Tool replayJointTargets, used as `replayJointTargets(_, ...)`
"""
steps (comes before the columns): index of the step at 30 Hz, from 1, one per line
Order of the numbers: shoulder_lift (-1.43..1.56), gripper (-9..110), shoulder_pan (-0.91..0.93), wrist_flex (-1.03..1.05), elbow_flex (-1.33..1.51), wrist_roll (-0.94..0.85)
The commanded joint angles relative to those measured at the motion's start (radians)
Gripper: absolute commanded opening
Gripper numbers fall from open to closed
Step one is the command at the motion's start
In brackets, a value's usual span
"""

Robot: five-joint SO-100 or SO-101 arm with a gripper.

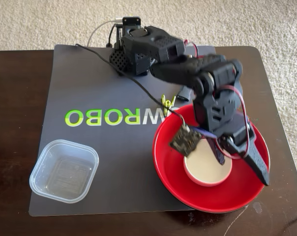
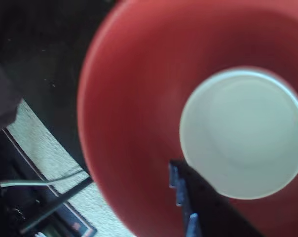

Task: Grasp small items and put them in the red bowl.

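Fixed view, arm: The black arm reaches from its base at the back of the grey mat out over the red bowl [image 1: 211, 192], its gripper [image 1: 242, 160] hanging above the bowl's right half.
Fixed view, fingers: One long black finger [image 1: 256, 162] slants toward the bowl's right rim; the shorter one hangs over the white bowl, just within its right edge. The jaws stand spread with nothing held between them.
Fixed view, white bowl: The small white bowl [image 1: 207, 165] sits upright inside the red bowl, its right rim below and between the fingertips.
Fixed view, other items: The clear square tub [image 1: 64, 170] rests empty on the mat, well apart to the left of the fingers. The yellow-green clip [image 1: 167, 104] lies just beyond the red bowl's far rim, behind the fingers. No black clip can be made out.
Wrist view, bowls: Blurred, the camera looks down into the red bowl [image 2: 134, 108], with the white bowl [image 2: 242, 133] seated in it.
Wrist view, fingers: A single dark finger [image 2: 208, 207] enters from the bottom edge, its tip just at the white bowl's near rim; the other is out of frame, so the opening cannot be judged here.
Step in hand: By the look of it, the white bowl is delivered and released.
Next move: Likely a lift clear of the rim, then a swing back to the nearby clip, or left to the tub.
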Motion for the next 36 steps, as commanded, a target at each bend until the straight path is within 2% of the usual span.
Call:
replayJointTargets(1, 0.341, 41, 0.146, 0.005, 0.314, -0.104)
replayJointTargets(6, 0.603, 39, 0.477, 0.005, 0.68, -0.146)
replayJointTargets(10, 0.689, 37, 0.735, -0.003, 0.977, -0.067)
replayJointTargets(15, 0.759, 33, 0.94, -0.092, 1.313, 0.069)
replayJointTargets(21, 0.899, 33, 1.02, -0.31, 1.64, 0.207)
replayJointTargets(29, 0.746, 33, 0.977, -0.494, 1.586, 0.213)
replayJointTargets(36, 0.548, 31, 0.916, -0.502, 1.488, 0.195)
